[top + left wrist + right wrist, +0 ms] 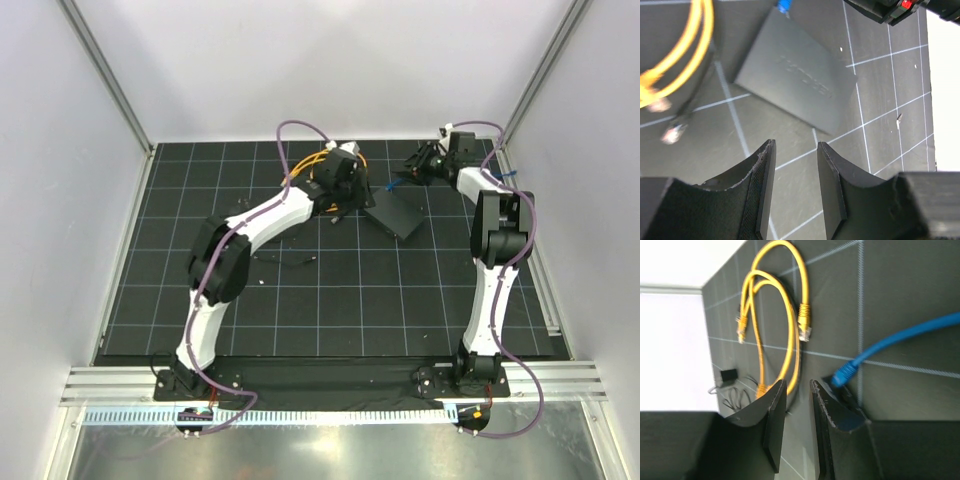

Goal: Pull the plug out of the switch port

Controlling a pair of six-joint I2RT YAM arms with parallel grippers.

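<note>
Black gridded table (300, 290), white walls (400, 60). Blue plug (844, 372) is seated in the switch port (781, 11) at the far edge of the black box (393, 213). Near the box the left gripper (795, 150) is held (jaws parted, empty); the right gripper (798, 385), likewise parted and empty, is held at that edge.

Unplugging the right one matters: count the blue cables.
1: the blue round cable, plugged into the edge of the flat matte-black rectangular box, beside the right claw. More may hide behind the arms.
</note>
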